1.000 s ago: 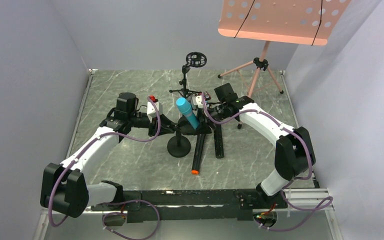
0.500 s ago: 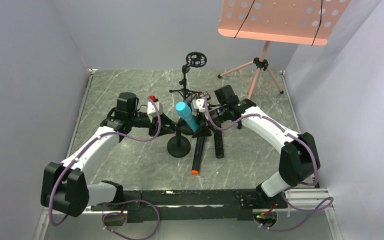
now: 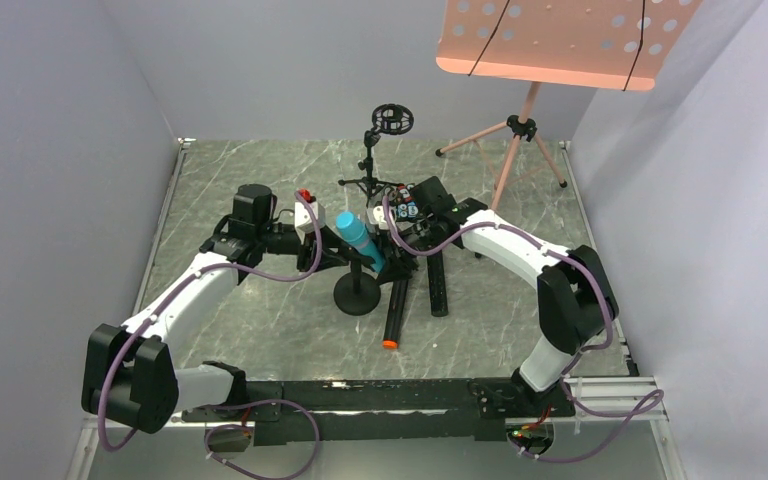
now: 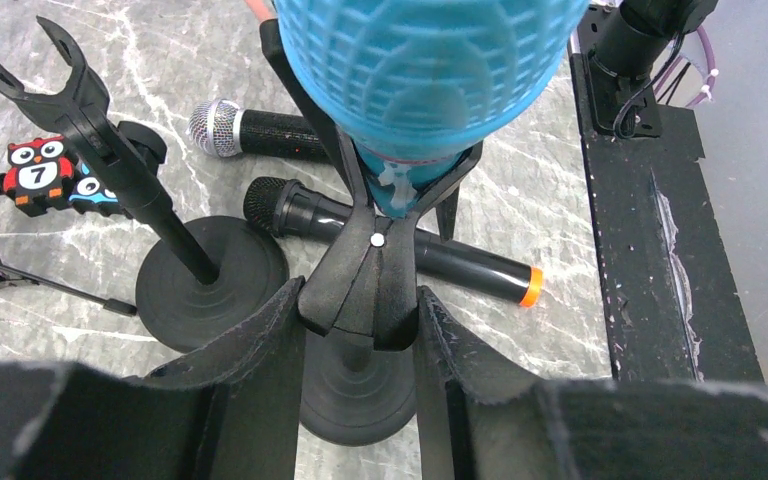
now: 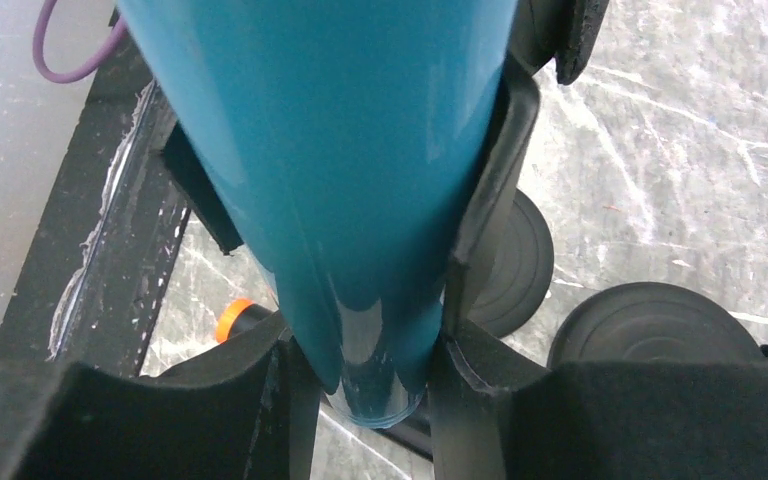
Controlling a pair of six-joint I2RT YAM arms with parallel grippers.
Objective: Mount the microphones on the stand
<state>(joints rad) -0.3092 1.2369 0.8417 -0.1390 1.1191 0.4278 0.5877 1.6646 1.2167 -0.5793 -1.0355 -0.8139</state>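
The whole table (image 3: 260,180) is seen from high above its near edge. Both downward-facing wrist views are filled at close range by the light blue microphone (image 4: 430,70), seemingly from opposite sides.

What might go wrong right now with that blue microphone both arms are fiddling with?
First, the blue microphone leans with only its lower end in the clip. If the right gripper releases it, it may slip out. Second, pushing sideways might tip the stand's round base, though the left gripper steadies the clip. Third, a falling microphone could strike the black microphone lying beneath.
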